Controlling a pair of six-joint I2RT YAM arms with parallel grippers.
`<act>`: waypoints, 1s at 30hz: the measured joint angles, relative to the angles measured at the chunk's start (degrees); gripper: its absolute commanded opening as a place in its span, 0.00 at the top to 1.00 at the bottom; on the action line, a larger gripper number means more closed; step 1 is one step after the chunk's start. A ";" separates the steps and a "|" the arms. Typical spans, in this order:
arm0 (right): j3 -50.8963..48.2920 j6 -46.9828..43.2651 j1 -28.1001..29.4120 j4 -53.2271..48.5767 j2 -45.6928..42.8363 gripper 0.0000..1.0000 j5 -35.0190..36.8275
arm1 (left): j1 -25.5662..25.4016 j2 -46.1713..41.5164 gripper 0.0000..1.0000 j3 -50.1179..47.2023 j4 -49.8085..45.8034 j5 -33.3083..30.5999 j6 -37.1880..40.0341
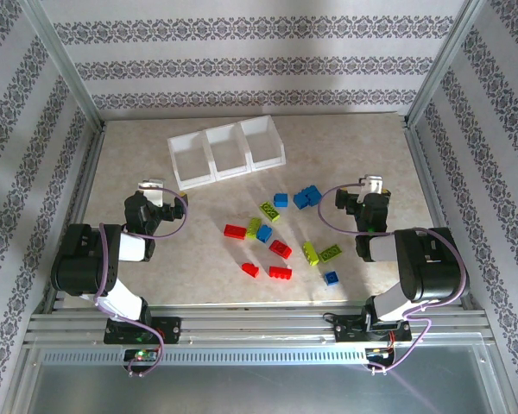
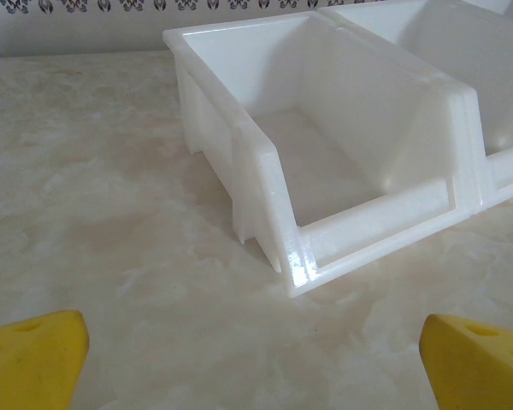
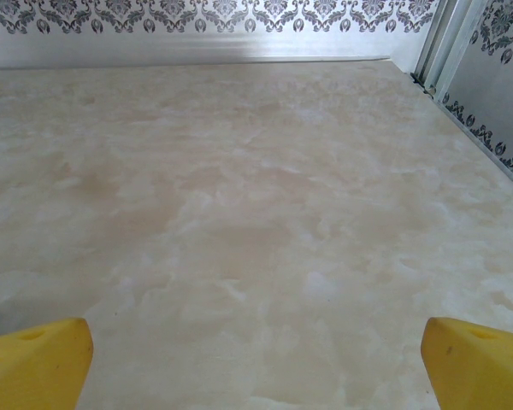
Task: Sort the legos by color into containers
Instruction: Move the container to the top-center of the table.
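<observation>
Gaping wide, empty: left claw (image 2: 256, 363) and right claw (image 3: 256, 367); legos (image 1: 280, 248) lie between them; blue pair (image 1: 306, 197) beside right claw probably touch; straddle one brick squarely.

No readable text, labels, brands, numbers or signs on anything

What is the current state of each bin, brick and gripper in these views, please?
Three joined white plastic open-top bins: upright, all empty.
Small red, lime green and blue studded plastic bricks: loose on the table, none binned.
Left gripper: open, holding nothing.
Right gripper: open, holding nothing.
</observation>
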 measured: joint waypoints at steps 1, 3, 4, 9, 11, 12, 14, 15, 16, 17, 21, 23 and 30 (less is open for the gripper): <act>0.00 0.00 0.00 0.02 0.00 0.02 0.00 | 0.00 0.00 0.01 0.00 0.00 0.00 0.00; 0.00 0.00 0.02 0.00 0.00 0.02 0.00 | 0.00 0.00 0.01 0.00 0.00 0.00 0.00; 0.00 0.00 0.00 0.00 0.00 0.02 -0.02 | 0.00 0.00 0.01 0.00 0.00 0.00 0.00; 0.00 0.02 0.00 0.02 0.00 0.02 0.00 | 0.00 0.00 0.01 0.00 0.00 0.00 0.00; 0.00 0.00 0.00 0.00 0.00 0.02 0.00 | 0.00 0.00 0.01 0.00 0.00 0.00 0.00; 0.00 0.00 0.02 0.00 0.00 0.02 0.00 | 0.00 0.00 0.01 0.00 0.00 -0.02 0.00; 0.00 0.02 0.02 0.00 0.00 0.02 0.00 | 0.00 0.00 0.01 0.00 0.00 -0.09 0.00; 0.00 0.02 0.00 0.00 0.00 0.02 0.00 | 0.00 -0.13 0.01 -0.02 -0.07 -0.31 0.00; 0.00 0.02 0.02 0.00 0.00 0.02 0.00 | 0.00 -0.46 0.01 -0.11 -0.22 -0.57 -0.02; 0.00 0.02 0.02 0.00 0.00 0.02 -0.02 | 0.00 -1.16 0.01 -0.22 -0.59 -0.96 -0.04; 0.00 0.00 0.00 0.00 0.00 0.02 -0.02 | 0.00 -6.54 0.01 -0.70 -2.49 -3.08 -0.22; 0.00 0.02 0.02 0.00 0.00 0.02 0.00 | 0.00 -9.35 0.00 -0.70 -3.61 -4.46 -0.46; 0.00 0.02 0.02 0.02 0.00 0.02 -0.02 | -0.04 -21.97 0.00 0.94 -13.84 -10.32 -6.08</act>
